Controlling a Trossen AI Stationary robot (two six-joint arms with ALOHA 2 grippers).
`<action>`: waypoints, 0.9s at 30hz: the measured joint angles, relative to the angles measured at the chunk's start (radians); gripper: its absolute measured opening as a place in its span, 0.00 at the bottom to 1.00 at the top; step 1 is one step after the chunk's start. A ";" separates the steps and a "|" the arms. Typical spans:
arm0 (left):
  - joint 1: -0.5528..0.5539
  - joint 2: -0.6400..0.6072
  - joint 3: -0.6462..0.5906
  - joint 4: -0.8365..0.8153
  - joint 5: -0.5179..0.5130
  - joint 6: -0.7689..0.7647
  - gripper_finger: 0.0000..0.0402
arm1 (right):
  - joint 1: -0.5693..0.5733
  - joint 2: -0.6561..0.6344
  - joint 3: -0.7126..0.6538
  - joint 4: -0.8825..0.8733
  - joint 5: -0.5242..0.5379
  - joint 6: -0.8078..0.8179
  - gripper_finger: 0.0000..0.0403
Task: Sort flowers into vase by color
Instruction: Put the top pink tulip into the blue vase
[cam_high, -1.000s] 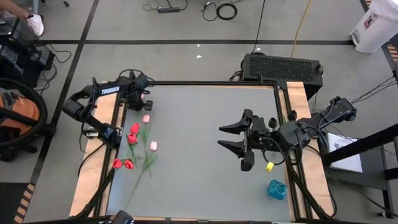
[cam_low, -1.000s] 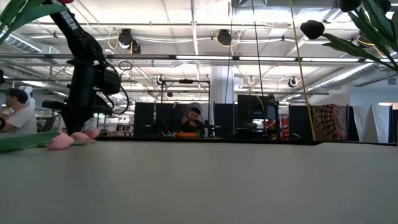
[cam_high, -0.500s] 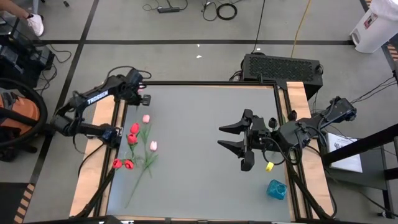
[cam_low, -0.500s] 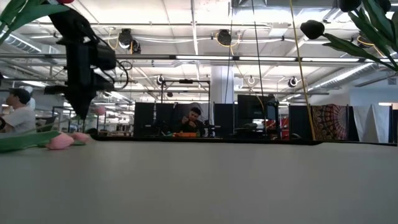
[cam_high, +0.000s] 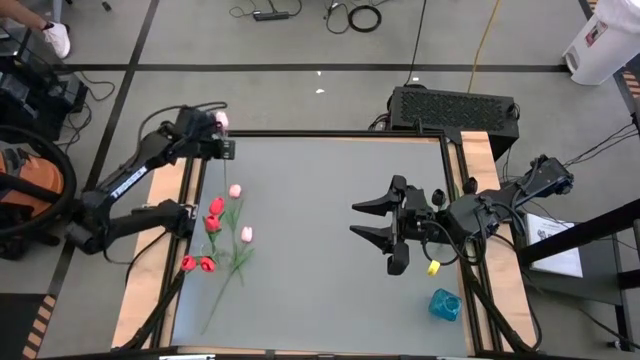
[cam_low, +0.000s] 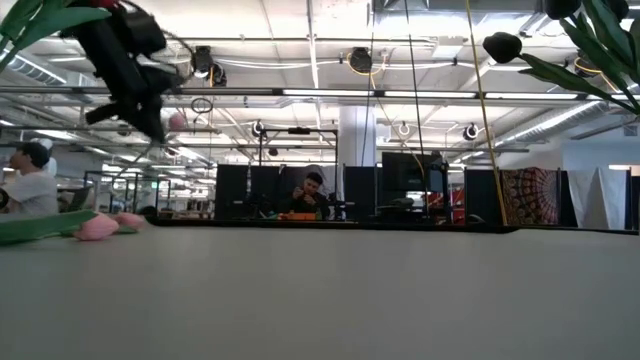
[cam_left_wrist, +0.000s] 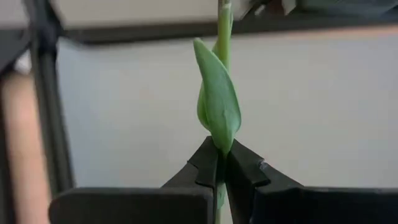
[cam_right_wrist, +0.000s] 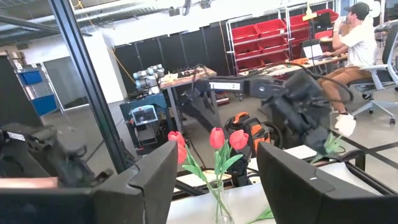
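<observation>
My left gripper (cam_high: 214, 131) hangs above the table's far left corner, shut on a pink tulip whose head (cam_high: 221, 120) (cam_low: 177, 121) shows beside it. More red and pink tulips (cam_high: 222, 232) are grouped at the table's left; two pink heads (cam_low: 100, 226) lie on the tabletop. In the right wrist view a glass vase (cam_right_wrist: 217, 200) holds four red tulips (cam_right_wrist: 216, 137). My right gripper (cam_high: 355, 220) (cam_right_wrist: 217, 155) hangs open and level over the table's right half, pointing left, nothing between its fingers. My left gripper pinches the pink tulip's green stem (cam_left_wrist: 218, 179) between its two fingertips, right at the base of a leaf (cam_left_wrist: 217, 106). The fingers slant downward and lie across the stem. The tulip is lifted clear of the table; its lower stem is hidden.
A blue object (cam_high: 445, 303) sits at the table's right near corner. Black tulips (cam_low: 502, 45) and green leaves (cam_low: 40, 20) hang close to the low camera. People sit beyond the table. The grey middle (cam_high: 310, 250) holds nothing.
My left gripper has risen from the tabletop and drawn back toward the far left corner, tipping from steeply down to a slant. It stays shut on the pink tulip, which has come up off the table and now hangs clear.
</observation>
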 joint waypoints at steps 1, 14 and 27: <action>0.000 -0.020 0.000 0.023 0.015 0.000 0.05 | 0.000 0.000 0.000 0.000 0.000 0.000 0.52; -0.004 -0.189 0.000 0.505 0.398 -0.005 0.05 | 0.000 0.000 0.000 0.000 0.000 0.000 0.52; -0.166 -0.198 0.012 0.939 0.546 -0.132 0.05 | 0.000 0.000 0.000 0.000 0.000 0.000 0.52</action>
